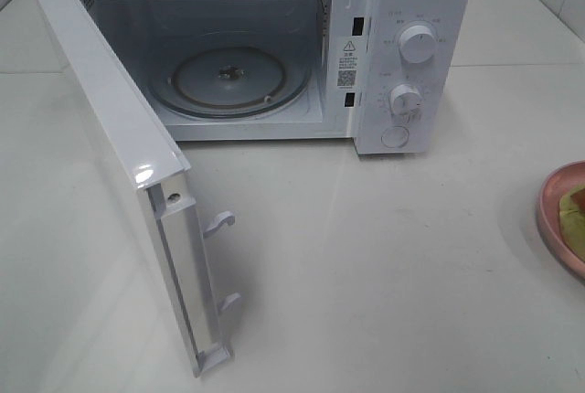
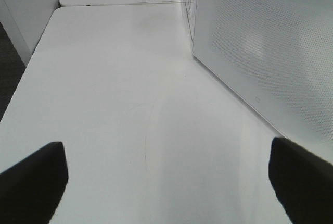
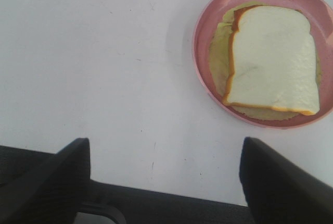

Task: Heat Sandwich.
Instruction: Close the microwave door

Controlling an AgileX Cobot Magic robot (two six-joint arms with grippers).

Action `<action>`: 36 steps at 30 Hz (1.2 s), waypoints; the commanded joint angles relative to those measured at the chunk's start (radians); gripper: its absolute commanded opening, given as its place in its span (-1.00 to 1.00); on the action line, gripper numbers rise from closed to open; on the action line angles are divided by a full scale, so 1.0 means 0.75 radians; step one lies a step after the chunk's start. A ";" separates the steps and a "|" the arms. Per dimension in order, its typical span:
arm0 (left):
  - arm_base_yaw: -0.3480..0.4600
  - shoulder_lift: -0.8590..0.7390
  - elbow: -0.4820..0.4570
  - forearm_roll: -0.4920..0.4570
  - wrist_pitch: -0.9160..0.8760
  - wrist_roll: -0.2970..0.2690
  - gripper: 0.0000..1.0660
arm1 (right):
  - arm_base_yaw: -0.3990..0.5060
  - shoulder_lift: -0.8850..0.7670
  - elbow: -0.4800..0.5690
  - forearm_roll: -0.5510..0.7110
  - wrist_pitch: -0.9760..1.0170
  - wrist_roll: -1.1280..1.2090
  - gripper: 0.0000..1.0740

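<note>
Far left: the white microwave door [image 1: 119, 151] stands swung wide open, its latch hooks pointing out over the white tabletop [image 1: 366, 256]. Behind it the white microwave oven [image 1: 402, 55] shows an empty cavity with the round glass turntable [image 1: 228, 80] bare.

Left gripper [image 2: 166, 182]: dark fingers spread wide, nothing between them, hanging over bare table just beside the perforated face of the door.

Right gripper [image 3: 164, 177]: fingers also wide apart, holding nothing, over the table edge.

Far right: the round pink plate [image 3: 205, 78] at the table's right margin carries the sandwich [image 3: 273, 60], a white bread slice over yellow-green and orange layers, lying flat. It sits ahead of the right gripper and off to one side of its centre line, long axis roughly along the fingers' forward direction. The right arm is clearly nearer; the left is well apart, beyond the door.
</note>
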 commanded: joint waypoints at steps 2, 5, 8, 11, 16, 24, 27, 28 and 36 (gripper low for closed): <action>0.004 -0.037 0.004 -0.011 -0.011 -0.001 0.90 | 0.001 -0.089 -0.003 -0.004 0.028 -0.013 0.42; 0.004 -0.037 0.004 -0.011 -0.011 -0.001 0.90 | -0.013 -0.189 -0.003 -0.008 0.028 -0.013 0.42; 0.004 -0.037 0.004 -0.011 -0.011 -0.001 0.90 | -0.081 -0.271 -0.003 -0.013 0.040 -0.015 0.42; 0.004 -0.037 0.004 -0.011 -0.011 -0.001 0.90 | -0.125 -0.323 -0.003 -0.013 0.059 -0.017 0.42; 0.004 -0.037 0.004 -0.011 -0.011 -0.001 0.90 | -0.153 -0.457 0.061 -0.020 0.056 -0.015 0.42; 0.004 -0.037 0.004 -0.011 -0.011 -0.001 0.90 | -0.153 -0.712 0.196 -0.024 -0.003 -0.016 0.42; 0.004 -0.037 0.004 -0.011 -0.011 -0.001 0.90 | -0.153 -0.753 0.193 -0.023 -0.003 -0.019 0.42; 0.004 -0.037 0.004 -0.011 -0.011 -0.001 0.90 | -0.153 -0.769 0.193 -0.023 -0.003 -0.019 0.42; 0.004 -0.037 0.004 -0.011 -0.011 -0.001 0.90 | -0.153 -0.841 0.193 -0.023 -0.003 -0.019 0.42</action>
